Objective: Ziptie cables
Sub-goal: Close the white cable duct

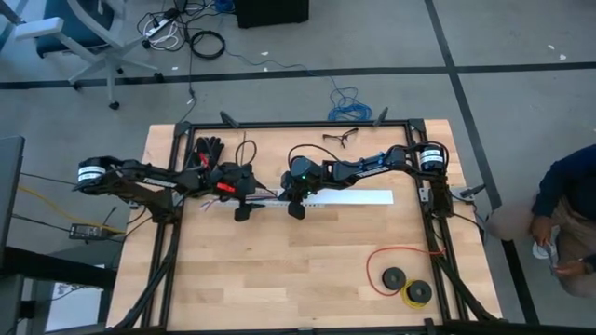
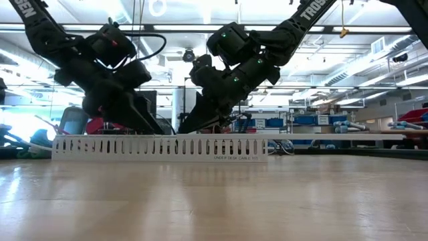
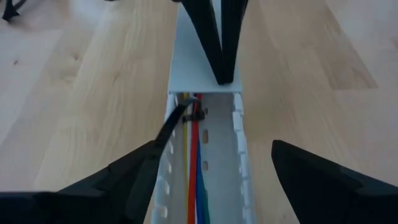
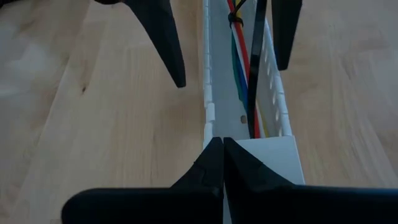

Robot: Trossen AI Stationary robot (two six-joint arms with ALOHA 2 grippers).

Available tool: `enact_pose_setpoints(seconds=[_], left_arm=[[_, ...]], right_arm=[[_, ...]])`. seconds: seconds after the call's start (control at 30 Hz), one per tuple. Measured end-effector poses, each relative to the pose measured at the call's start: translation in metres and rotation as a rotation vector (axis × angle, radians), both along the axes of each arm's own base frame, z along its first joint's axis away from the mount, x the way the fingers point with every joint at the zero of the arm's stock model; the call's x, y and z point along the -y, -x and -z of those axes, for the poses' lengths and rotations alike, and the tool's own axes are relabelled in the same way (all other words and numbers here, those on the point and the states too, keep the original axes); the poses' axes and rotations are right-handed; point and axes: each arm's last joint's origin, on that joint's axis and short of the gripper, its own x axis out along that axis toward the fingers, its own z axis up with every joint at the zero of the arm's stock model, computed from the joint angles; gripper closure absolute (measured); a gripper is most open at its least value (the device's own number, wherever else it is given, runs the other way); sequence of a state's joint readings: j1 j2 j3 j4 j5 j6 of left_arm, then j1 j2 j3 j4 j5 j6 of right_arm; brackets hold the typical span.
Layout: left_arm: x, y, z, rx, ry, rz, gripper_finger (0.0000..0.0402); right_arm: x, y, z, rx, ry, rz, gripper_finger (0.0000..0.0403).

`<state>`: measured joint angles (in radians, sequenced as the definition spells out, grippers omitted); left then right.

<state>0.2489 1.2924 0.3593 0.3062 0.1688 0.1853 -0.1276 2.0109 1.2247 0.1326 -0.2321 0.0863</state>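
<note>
1. Pale wood formed the table top (image 1: 317, 261) in the high view, where a long white slotted plastic channel (image 1: 358, 197) lay across the middle. The left gripper (image 1: 242, 212) and the right gripper (image 1: 296, 208) met nose to nose over its left part. A red wire loop with black spools (image 1: 402, 277) lay well apart, near the right front corner.
2. Across the low view, both grippers reached down behind the channel's slotted wall (image 2: 160, 146), the left gripper (image 2: 148, 127) just beside the right gripper (image 2: 190, 126).
3. From the left wrist view, the cables (image 3: 194, 171), thin red, yellow, green and blue wires, ran along the inside of the channel (image 3: 239, 155). The left gripper (image 3: 214, 171) stood wide apart, straddling the channel and holding nothing, with the cables between its fingers. A black zip tie (image 3: 186, 115) crossed the wires. The right gripper (image 3: 221, 43) pointed down beyond them, fingers pressed together.
4. From the right wrist view, the right gripper (image 4: 222, 158) was closed tight over the channel, the cables (image 4: 241, 68) just ahead of its tips; whether it pinched anything could not be told.
</note>
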Motion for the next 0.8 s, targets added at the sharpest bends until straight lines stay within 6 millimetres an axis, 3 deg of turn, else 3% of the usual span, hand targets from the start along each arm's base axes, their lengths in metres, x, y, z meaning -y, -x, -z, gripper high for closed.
enact_pose_setpoints(seconds=[0.47, 0.8], left_arm=[[-0.004, -0.013, 0.022, -0.012, -0.010, -0.035, 0.0090], [-0.004, -0.015, 0.020, 0.010, -0.016, -0.026, 0.0172]], right_arm=[[0.000, 0.000, 0.000, 0.001, 0.000, 0.001, 0.0403], [0.000, 0.000, 0.000, 0.000, 0.000, 0.001, 0.0403]])
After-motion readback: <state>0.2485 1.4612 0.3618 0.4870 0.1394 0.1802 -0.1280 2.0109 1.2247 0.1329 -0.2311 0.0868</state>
